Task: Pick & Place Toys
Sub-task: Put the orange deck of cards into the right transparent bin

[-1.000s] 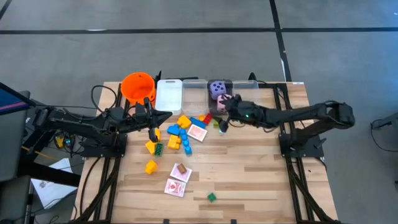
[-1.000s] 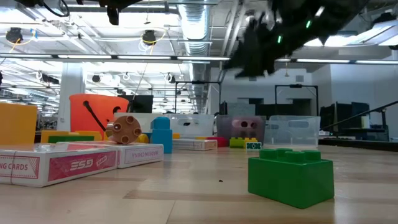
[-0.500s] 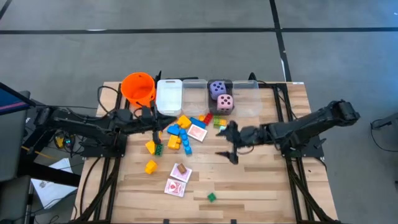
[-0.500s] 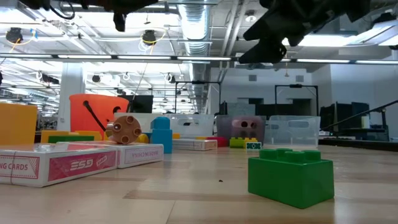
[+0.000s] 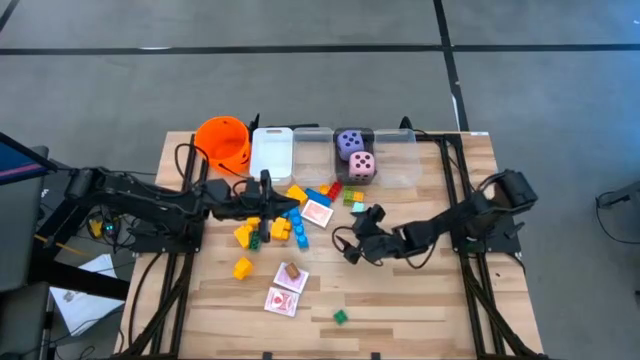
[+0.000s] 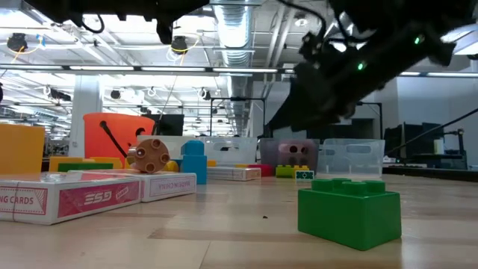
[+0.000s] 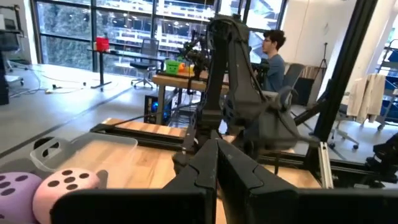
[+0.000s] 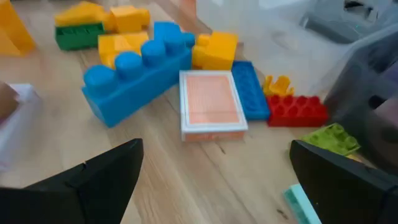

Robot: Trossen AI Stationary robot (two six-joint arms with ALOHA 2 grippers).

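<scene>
hidden: purple die (image 7: 15, 186) partly behind pink die (image 7: 65, 186), lower left of left wrist view | cut off: yellow block (image 6: 21, 149) by left edge of low view; teal piece (image 8: 303, 204) by bottom edge of right wrist view | blurred: right arm across upper right of low view

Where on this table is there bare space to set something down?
Bare wood lies right of the small green block along the near edge, and behind the right claw. It is crowded around the blue and yellow plastic blocks under the left claw.
</scene>
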